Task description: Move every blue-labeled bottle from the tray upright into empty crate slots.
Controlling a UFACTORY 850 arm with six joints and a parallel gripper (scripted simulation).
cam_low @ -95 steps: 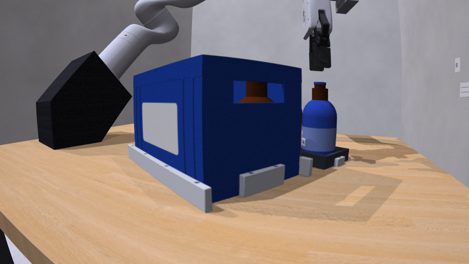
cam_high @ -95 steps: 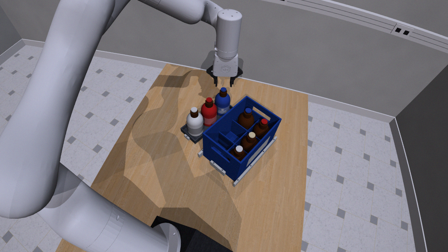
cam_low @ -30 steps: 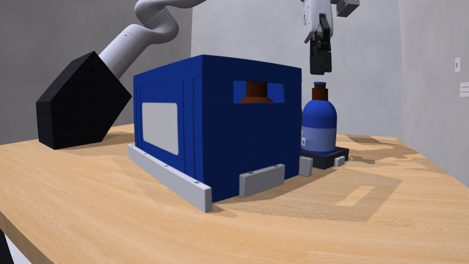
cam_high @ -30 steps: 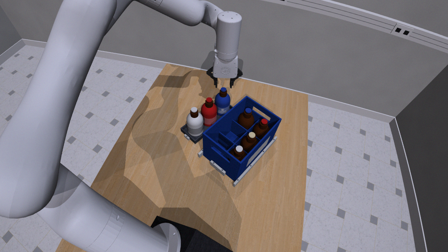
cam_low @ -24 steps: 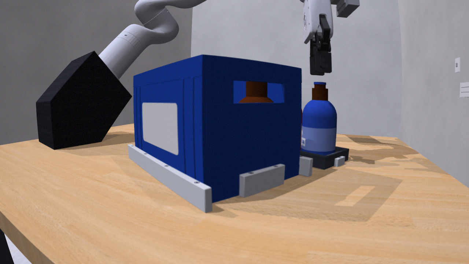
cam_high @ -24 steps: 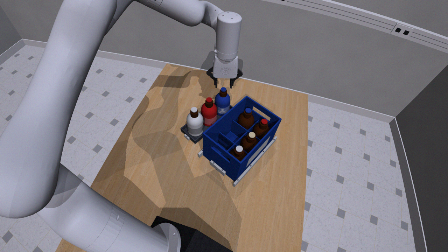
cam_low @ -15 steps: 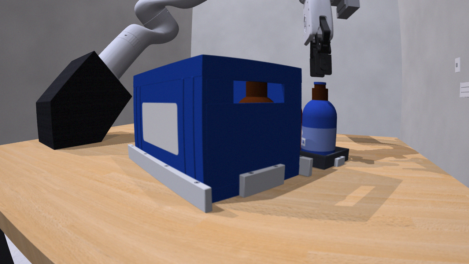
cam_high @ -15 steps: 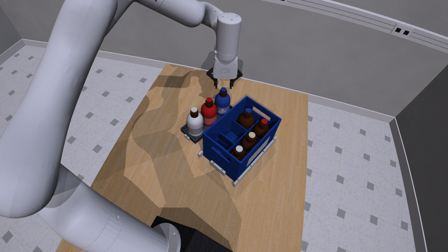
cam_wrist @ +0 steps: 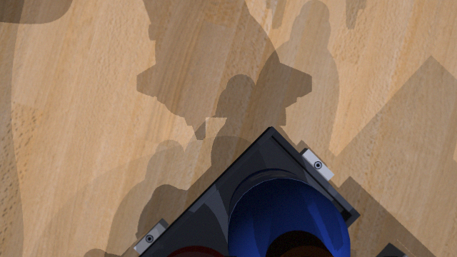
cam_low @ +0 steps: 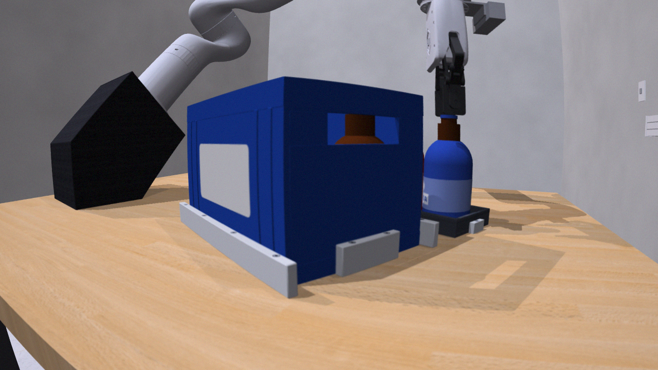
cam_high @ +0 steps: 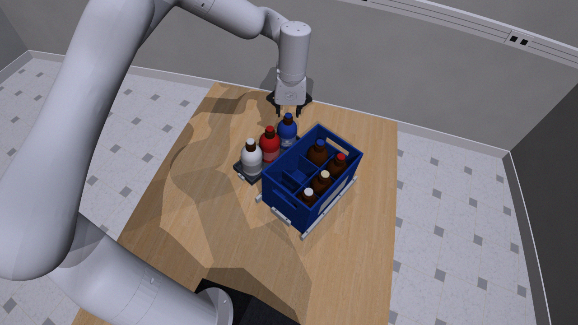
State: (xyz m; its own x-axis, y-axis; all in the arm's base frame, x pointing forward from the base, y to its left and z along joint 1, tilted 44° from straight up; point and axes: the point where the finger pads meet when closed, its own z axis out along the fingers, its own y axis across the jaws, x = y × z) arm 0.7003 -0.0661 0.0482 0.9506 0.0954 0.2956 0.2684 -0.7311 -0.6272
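Observation:
A blue-labeled bottle stands upright at the far end of the dark tray, next to the blue crate. It also shows in the exterior view and from above in the wrist view. My gripper is open and hangs straight above this bottle, fingertips at the level of its blue cap. The fingers do not grip it. A red-labeled bottle and a white-labeled bottle stand beside it on the tray.
The crate holds several brown bottles along its right side, among them one with a blue cap and one with a red cap; its two left slots look empty. Grey stop blocks sit around crate and tray.

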